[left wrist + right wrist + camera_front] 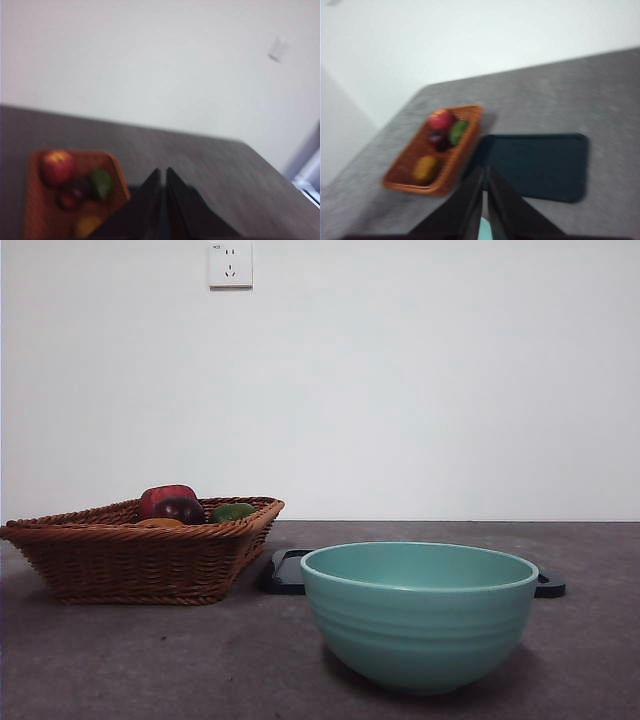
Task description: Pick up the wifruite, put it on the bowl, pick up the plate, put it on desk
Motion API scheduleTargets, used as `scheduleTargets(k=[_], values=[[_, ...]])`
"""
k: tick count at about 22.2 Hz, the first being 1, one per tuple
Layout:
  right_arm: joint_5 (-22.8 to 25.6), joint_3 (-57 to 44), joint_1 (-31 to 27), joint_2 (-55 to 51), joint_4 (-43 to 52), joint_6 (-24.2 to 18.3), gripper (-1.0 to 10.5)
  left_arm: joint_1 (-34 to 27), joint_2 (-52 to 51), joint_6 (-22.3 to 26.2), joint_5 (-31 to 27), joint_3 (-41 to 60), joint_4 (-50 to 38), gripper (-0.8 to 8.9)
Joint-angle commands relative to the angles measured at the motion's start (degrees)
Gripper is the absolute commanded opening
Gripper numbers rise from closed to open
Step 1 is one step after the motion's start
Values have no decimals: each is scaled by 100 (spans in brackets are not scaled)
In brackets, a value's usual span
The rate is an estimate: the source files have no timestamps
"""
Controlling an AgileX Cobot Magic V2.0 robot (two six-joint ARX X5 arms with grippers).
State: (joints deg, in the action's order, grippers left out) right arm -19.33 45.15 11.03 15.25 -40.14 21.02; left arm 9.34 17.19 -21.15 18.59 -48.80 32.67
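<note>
A bare test bench in a lab, by the look of it — a plain white wall [420,390] with one lone power socket [230,264], a mottled grey-brown desk [150,660], and staged props on it — wicker basket [130,560], teal bowl [420,615].

Matte black jaws, two per gripper.
Left gripper [163,175] and right gripper [485,172]: plain dark wedges tapering to narrow tips, thin pale seam between; blurred, no markings, screws or cables discernible.
</note>
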Motion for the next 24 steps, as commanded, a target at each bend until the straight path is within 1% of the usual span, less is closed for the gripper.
scheduleTargets(k=[1, 5, 8, 12, 14, 16, 19, 21, 22, 24], values=[[-17, 212, 297, 13, 20, -149, 10, 15, 251, 146, 457, -236, 225, 15], [-24, 313, 796, 13, -7, -317, 10, 17, 509, 273, 898, -275, 472, 15], [-33, 328, 1075, 13, -153, -367, 10, 83, 579, 330, 918, -280, 660, 15], [-109, 330, 1252, 13, -483, -470, 10, 203, 577, 472, 938, -299, 990, 15], [-245, 330, 1290, 13, -660, -651, 10, 267, 577, 704, 942, -299, 1259, 15], [-372, 330, 1290, 13, -761, -695, 10, 339, 577, 1054, 944, -299, 1543, 15], [-481, 330, 1290, 13, -841, -675, 10, 509, 570, 1561, 964, -299, 1882, 15], [-549, 330, 1290, 13, -852, -634, 10, 680, 555, 1814, 973, -299, 1974, 15], [-621, 330, 1290, 13, -870, -623, 10, 796, 549, 1923, 973, -299, 1993, 15], [-662, 330, 1290, 13, -911, -551, 10, 975, 549, 1976, 973, -299, 1991, 15]])
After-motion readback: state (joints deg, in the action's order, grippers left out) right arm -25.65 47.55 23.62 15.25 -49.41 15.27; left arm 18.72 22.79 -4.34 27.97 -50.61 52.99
